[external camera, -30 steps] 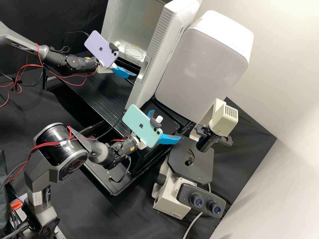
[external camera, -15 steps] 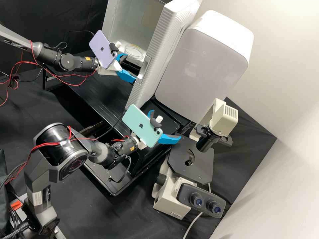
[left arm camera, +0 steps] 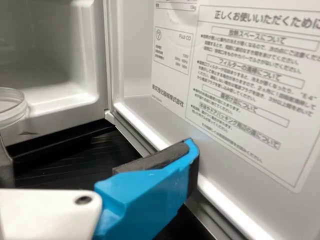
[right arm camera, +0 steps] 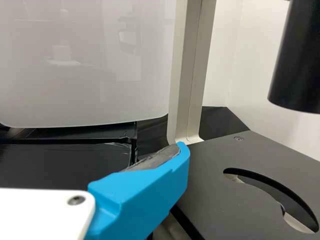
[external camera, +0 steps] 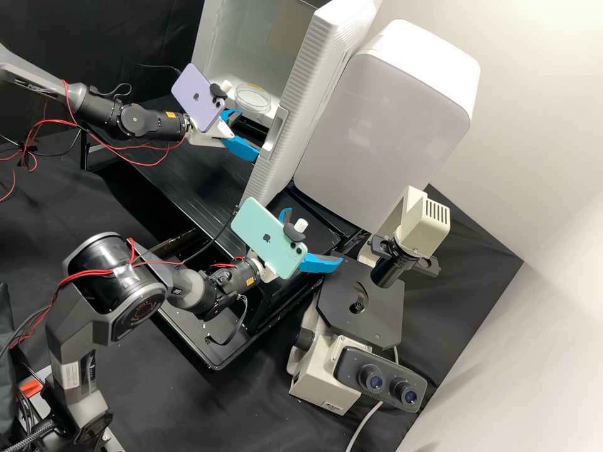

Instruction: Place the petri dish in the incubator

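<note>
At the incubator (external camera: pixel 220 37) doorway, left claw (external camera: pixel 245 133) wide, empty, nearer the petri dish (external camera: pixel 254 98) now.

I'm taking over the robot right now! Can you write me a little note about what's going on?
Left end effector: open, empty, at the open front of the incubator.
Right end effector: open, empty, beside the microscope stage.
Dish: sitting inside the incubator, nothing touching it.
Done: nothing with the dish yet; it was already in.
Left: probably reaching the left arm further in to the dish; the incubator is open.
</note>
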`<state>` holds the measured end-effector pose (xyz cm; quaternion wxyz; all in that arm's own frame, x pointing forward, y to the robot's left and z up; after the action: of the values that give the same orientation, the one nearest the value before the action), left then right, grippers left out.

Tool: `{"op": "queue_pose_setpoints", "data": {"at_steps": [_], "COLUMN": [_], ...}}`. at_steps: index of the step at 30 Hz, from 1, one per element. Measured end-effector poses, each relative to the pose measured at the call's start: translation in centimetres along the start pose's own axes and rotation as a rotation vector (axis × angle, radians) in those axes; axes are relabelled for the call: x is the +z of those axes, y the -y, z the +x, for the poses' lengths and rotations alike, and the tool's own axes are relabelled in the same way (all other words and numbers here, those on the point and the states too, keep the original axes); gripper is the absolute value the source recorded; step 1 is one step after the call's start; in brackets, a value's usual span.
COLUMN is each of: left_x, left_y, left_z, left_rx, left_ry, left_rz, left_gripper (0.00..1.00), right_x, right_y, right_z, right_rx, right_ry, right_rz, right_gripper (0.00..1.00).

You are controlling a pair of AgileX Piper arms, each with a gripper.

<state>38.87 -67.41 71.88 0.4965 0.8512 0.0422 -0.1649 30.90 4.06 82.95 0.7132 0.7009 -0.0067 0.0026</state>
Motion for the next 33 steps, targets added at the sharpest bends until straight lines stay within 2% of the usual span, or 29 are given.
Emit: {"op": "queue_pose_setpoints", "data": {"at_steps": [8,17,19,22,28,33], "left_x": [0.2,0.1,0.2,0.2,-0.4,-1.2], "left_y": [-0.7,-1.4,-1.6,-1.9,-2.6,-3.0], "left_z": [0.5,0.8,0.9,1.3,2.2,3.2], "left_rx": [-0.014,-0.014,-0.014,-0.014,-0.017,-0.031], "left_ry": [-0.008,0.000,-0.004,-0.012,-0.034,-0.043], "left_rz": [-0.003,0.050,0.051,0.078,0.079,0.047], "left_gripper": [1.00,1.00,1.00,1.00,1.00,1.00], "right_x": [0.0,0.0,0.0,0.0,0.0,0.0], "right_y": [0.0,0.0,0.0,0.0,0.0,0.0], "right_z": [0.0,0.0,0.0,0.0,0.0,0.0], "right_rx": [0.000,0.000,0.000,0.000,0.000,0.000], "right_ry": [0.000,0.000,0.000,0.000,0.000,0.000], "right_rz": [0.000,0.000,0.000,0.000,0.000,0.000], "right_gripper": [1.00,1.00,1.00,1.00,1.00,1.00]}}
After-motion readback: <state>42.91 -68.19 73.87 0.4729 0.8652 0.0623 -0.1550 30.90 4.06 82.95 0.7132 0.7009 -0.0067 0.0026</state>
